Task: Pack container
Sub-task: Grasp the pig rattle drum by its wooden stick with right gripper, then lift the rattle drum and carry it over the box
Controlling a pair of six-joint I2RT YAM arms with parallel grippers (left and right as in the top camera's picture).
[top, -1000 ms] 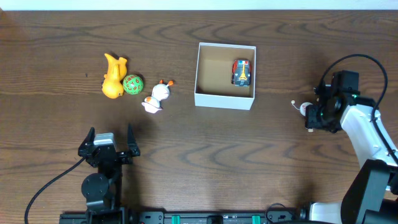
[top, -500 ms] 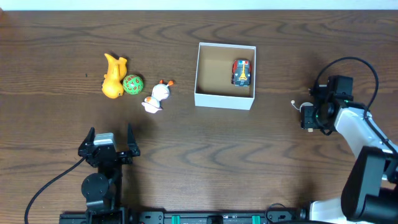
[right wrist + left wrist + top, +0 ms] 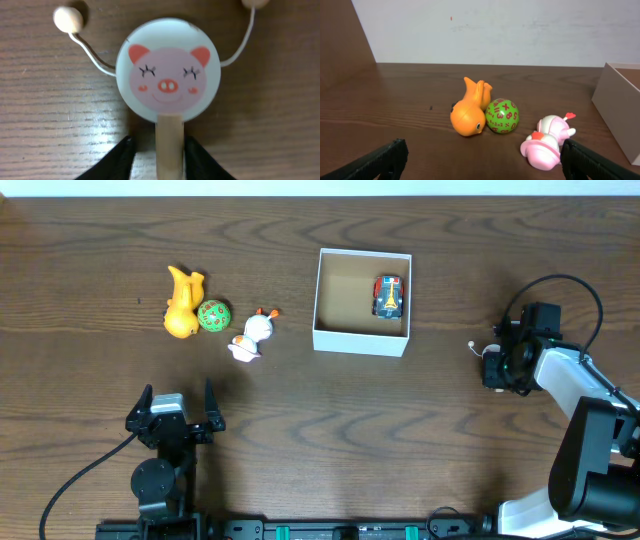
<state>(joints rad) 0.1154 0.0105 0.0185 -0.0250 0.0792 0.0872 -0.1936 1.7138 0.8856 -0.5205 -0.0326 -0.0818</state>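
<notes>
As it points down, the right end effector [image 3: 161, 142], slightly parted, straddles the drum handle [image 3: 171, 131].

place: robot lab bench | cues: wood-grain table [image 3: 300, 440], plain white wall [image 3: 520, 30] (blank), trailing black cable [image 3: 90, 465]

The bench [image 3: 300, 430] is dark brown with wavy wood grain. The container [image 3: 360, 342] has white outer walls and a brown inside; the toy car [image 3: 388, 296] in it is blue and red. The fish [image 3: 468, 112] is orange, the ball [image 3: 502, 116] green with red figures, the bird toy [image 3: 547, 142] pink and white with red bits. The drum toy [image 3: 169, 70] shows a pink pig face on a pale disc, with a tan handle [image 3: 170, 145] and cream beads [image 3: 67, 19]. The left tool [image 3: 178, 390] and right tool [image 3: 162, 162] are black
</notes>
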